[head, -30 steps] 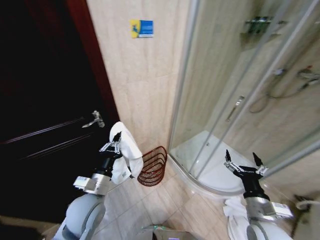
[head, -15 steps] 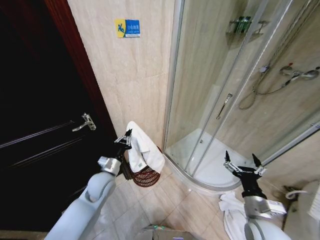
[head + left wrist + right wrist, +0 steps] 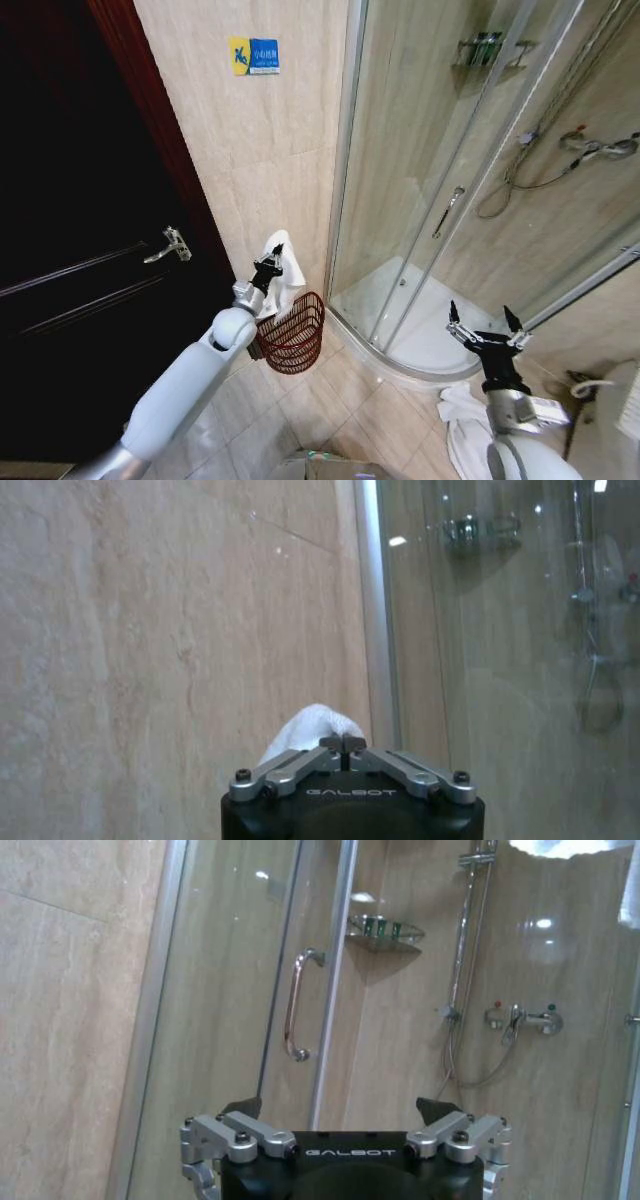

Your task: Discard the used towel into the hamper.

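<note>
Head view: my left gripper (image 3: pixel 268 266) is pinched tight on the white towel (image 3: pixel 285 270), holding it up against the beige wall, directly above the hamper (image 3: pixel 293 334). The towel hangs down from the fingers towards the hamper's rim; I cannot tell whether its lower end touches the basket. The hamper stands on the tiled floor between the dark door (image 3: pixel 80 250) and the shower enclosure (image 3: pixel 470 200); its contents I cannot make out. My right gripper (image 3: pixel 485 325) waits with fingers spread, near the shower tray.
</note>
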Available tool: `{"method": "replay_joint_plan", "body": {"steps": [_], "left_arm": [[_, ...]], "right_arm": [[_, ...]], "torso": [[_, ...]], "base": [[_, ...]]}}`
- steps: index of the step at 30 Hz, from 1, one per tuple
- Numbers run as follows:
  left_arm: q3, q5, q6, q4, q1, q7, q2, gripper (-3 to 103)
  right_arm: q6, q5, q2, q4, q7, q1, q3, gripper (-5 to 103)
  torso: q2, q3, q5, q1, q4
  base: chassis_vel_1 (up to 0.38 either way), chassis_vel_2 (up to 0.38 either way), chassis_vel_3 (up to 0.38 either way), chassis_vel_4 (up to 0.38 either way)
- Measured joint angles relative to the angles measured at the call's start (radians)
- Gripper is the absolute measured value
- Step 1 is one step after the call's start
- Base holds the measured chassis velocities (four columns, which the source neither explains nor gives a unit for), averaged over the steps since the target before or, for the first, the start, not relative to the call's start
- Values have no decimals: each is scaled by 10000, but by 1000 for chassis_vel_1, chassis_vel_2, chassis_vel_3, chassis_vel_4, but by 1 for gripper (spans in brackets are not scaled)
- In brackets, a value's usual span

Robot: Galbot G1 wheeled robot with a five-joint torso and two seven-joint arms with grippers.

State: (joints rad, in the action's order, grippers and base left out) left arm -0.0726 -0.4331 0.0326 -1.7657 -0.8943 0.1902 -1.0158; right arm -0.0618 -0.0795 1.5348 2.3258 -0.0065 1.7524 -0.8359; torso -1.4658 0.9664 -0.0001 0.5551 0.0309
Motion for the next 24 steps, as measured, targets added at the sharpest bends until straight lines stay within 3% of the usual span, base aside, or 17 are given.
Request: {"method": "replay_joint_plan", "body": {"steps": [12, 19, 24], "left_arm": [[352, -184, 21, 650, 433, -35, -70, 0], [905, -1269, 55, 1010, 938, -696, -283, 0], [1223, -979, -130, 1399, 1273, -365, -448, 0]], "right_arm": [[-7, 46, 58, 3, -26, -139, 6, 100], [191, 68, -17, 92, 7, -344, 38, 100], [204, 49, -50, 138, 57, -348, -3, 100]], "torso": [[0, -1, 0, -1, 1], [0, -1, 2, -1, 1], [0, 0, 2, 0, 0]], "base": [[0, 0, 0, 0], [0, 0, 0, 0], [0, 0, 0, 0]]}}
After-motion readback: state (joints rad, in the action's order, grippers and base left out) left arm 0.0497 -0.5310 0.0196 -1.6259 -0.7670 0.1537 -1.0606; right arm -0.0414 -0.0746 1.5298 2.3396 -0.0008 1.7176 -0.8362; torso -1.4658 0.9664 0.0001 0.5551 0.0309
